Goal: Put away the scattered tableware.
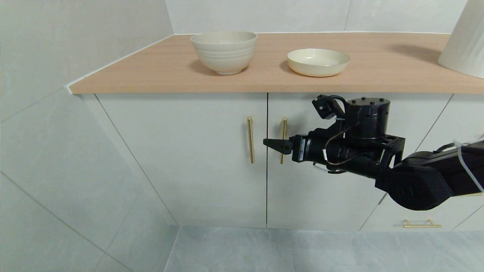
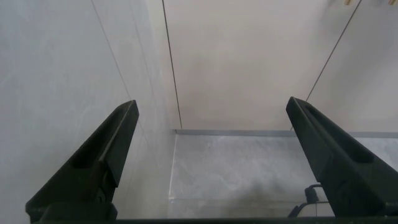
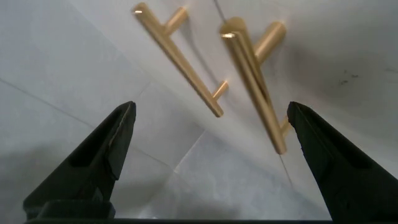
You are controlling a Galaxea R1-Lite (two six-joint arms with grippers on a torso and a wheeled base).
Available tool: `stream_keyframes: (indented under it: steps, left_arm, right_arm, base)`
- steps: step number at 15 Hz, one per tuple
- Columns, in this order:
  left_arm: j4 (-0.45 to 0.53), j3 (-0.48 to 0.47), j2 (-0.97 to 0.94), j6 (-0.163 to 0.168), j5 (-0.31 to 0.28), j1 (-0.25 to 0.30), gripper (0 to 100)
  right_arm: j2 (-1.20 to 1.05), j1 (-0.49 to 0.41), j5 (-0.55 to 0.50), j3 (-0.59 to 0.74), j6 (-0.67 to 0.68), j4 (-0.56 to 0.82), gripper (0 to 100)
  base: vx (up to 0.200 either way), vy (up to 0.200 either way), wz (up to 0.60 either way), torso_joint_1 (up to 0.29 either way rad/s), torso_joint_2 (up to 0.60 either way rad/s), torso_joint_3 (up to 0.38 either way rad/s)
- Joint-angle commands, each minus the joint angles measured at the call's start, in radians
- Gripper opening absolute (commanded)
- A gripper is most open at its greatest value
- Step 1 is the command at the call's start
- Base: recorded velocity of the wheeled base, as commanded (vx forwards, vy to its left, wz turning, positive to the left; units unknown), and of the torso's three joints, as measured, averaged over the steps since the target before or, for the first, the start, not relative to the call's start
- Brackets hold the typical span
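A deep ribbed bowl (image 1: 224, 51) and shallow cream dish (image 1: 318, 61) sit upright, apart, on the countertop (image 1: 159, 73).

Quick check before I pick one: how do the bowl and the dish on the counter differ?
The bowl is deep with tall walls; the dish is shallow and low.
The bowl has ridged bands around its outside; the dish looks smooth.
The bowl is greyish white; the dish is a warmer cream.
The bowl sits to the robot's left of the dish.
Both stand upright on the wooden counter, apart from each other.
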Motion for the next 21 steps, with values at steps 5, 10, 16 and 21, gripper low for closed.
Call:
stream_keyframes:
  steps: [5,10,16,21]
  left_arm:
    - [0.0,0.0,0.002,0.0,0.0,0.0,100]
    - [0.0,0.0,0.002,0.0,0.0,0.0,100]
    - [0.0,0.0,0.002,0.0,0.0,0.0,100]
    - [0.0,0.0,0.002,0.0,0.0,0.0,100]
  right_arm:
    - [0.068,0.0,-0.032,-0.03,0.048,-0.073,100]
    - [0.078,0.003,-0.025,-0.029,0.112,-0.124,100]
    - [0.076,0.037,-0.022,-0.021,0.144,-0.135,100]
    - [0.022,0.051,0.03,0.037,0.144,-0.135,100]
  base:
    - [0.0,0.0,0.0,0.0,0.0,0.0]
    - [0.0,0.0,0.0,0.0,0.0,0.0]
    - [0.0,0.0,0.0,0.0,0.0,0.0]
    - [0.0,0.0,0.0,0.0,0.0,0.0]
